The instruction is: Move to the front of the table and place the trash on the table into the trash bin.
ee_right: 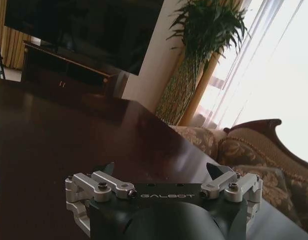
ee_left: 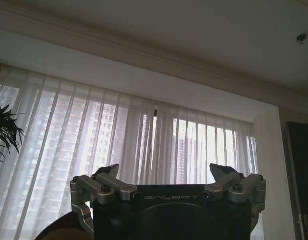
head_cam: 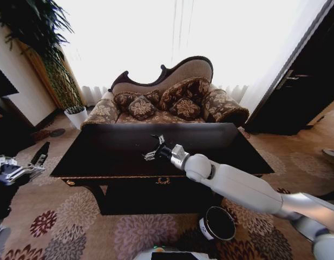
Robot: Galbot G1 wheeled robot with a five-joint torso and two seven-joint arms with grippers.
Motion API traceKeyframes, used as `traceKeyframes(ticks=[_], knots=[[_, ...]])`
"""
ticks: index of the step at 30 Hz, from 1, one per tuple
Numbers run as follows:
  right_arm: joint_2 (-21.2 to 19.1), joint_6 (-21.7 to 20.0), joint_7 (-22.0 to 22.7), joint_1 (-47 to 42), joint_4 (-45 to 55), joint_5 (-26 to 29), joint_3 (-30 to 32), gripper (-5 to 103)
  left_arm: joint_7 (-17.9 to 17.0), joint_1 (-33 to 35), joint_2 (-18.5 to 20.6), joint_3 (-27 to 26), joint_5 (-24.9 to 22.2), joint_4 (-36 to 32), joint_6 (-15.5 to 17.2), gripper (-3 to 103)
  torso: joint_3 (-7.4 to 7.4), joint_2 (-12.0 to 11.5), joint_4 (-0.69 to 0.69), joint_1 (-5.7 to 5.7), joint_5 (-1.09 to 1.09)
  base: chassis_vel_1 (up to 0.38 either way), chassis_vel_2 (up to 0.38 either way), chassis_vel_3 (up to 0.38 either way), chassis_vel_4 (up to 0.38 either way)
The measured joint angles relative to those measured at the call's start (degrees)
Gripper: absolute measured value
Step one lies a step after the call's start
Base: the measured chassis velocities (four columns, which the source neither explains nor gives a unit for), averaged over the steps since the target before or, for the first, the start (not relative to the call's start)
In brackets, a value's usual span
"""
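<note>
Two arms are seen in the head view. At centre frame, the right end effector [head_cam: 151,149] is held over the table [head_cam: 102,154], with its fingers spread apart and nothing between them. In the right wrist view, the same open fingers [ee_right: 106,170] are seen above the glossy dark tabletop [ee_right: 69,135], on which no litter can be made out. The left end effector [head_cam: 39,157] is kept at the far left edge of the frame, beside the table's left end; in the left wrist view its fingers [ee_left: 110,172] are also seen apart, pointed up toward sheer curtains [ee_left: 119,150]. The trash bin [head_cam: 218,223] is found on the patterned carpet [head_cam: 74,216] at lower right of centre, in front of the table and beneath the right forearm. A patterned sofa [head_cam: 167,103] is placed behind the table, with a potted plant [head_cam: 53,65] at the upper left.
</note>
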Motion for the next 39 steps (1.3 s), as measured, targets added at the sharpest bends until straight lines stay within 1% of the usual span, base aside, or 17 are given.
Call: traceKeyframes(ticks=[1, 3, 4, 6, 10, 12, 13, 14, 20, 30, 34, 39], knots=[[0.0, 0.0, 0.0, 0.0, 0.0, 0.0, 0.0, 100, 0.0, 0.0, 0.0, 0.0, 0.0, 0.0, 0.0, 100, 0.00, 0.0, 0.00, 0.00, 0.00, 0.000, 0.000, 0.000, 0.000], [-0.3, -0.5, -0.7, 0.7, -0.8, 2.7, -0.3, 100, 0.0, -0.2, 0.0, 0.4, 0.3, 0.1, 0.0, 100, 0.00, 0.0, 0.00, 0.00, 0.00, 0.000, 0.000, 0.000, 0.000], [-0.4, -1.4, -1.1, 1.5, -1.2, 5.7, -0.6, 100, 0.0, -0.3, 0.0, 0.9, 0.7, 0.2, 0.0, 100, 0.00, 0.0, 0.00, 0.00, 0.00, 0.000, 0.000, 0.000, 0.000], [-0.4, -2.5, -1.8, 2.9, -1.7, 9.5, -1.4, 100, 0.0, -0.6, 0.1, 1.6, 1.4, 0.5, -0.1, 100, 0.00, 0.0, 0.02, 0.00, -0.02, 0.000, 0.000, 0.000, 0.000], [-0.5, -3.9, -3.5, 3.9, -2.3, 11.1, -1.8, 100, 0.0, -0.9, 0.1, 2.5, 1.8, 0.5, -0.1, 100, 0.00, 0.0, 0.02, 0.00, -0.02, 0.000, 0.000, 0.000, 0.000], [-0.5, -3.9, -3.5, 3.9, -2.3, 11.1, -1.8, 100, 0.0, -0.9, 0.1, 2.5, 1.8, 0.5, -0.1, 100, 0.00, 0.0, 0.02, 0.00, -0.02, 0.000, 0.000, 0.000, 0.000], [-0.7, -4.9, -4.2, 4.1, -2.6, 12.2, -1.9, 100, -0.1, -0.9, 0.2, 2.8, 1.9, 0.5, -0.1, 100, 0.00, 0.0, 0.01, 0.00, -0.01, 0.000, 0.000, 0.000, 0.000], [-1.1, -7.8, -4.5, 4.5, -2.4, 16.0, -1.9, 100, -0.2, -0.9, 0.4, 3.0, 2.2, 0.8, -0.1, 100, 0.00, 0.0, 0.01, -0.01, -0.01, 0.000, 0.000, 0.000, 0.000], [-0.8, -8.1, -5.2, 4.9, -3.9, 15.6, -2.2, 100, -0.1, -0.6, -0.2, 3.7, 2.9, 0.5, -0.3, 100, 0.00, 0.0, 0.02, -0.01, -0.01, 0.000, 0.000, 0.000, 0.000], [-1.3, -8.1, -6.5, 4.9, -6.1, 14.9, -1.4, 100, 0.0, 0.0, -0.2, 3.3, 2.9, 0.2, -0.7, 100, -0.01, 0.0, 0.02, -0.01, -0.01, 0.000, 0.000, 0.000, 0.000], [-1.8, -8.3, -7.5, 5.0, -6.8, 14.9, -0.9, 100, 0.0, 0.0, 0.0, 3.2, 2.9, 0.2, -0.7, 100, 0.00, 0.0, 0.01, -0.01, -0.01, 0.000, 0.000, 0.000, 0.000], [-3.5, -8.5, -10.2, 2.9, -6.7, 14.3, 1.3, 100, 0.0, 0.0, 0.2, 3.2, 2.9, 0.2, -0.7, 100, -0.01, 0.0, 0.01, -0.01, -0.01, 0.000, 0.000, 0.000, 0.000]])
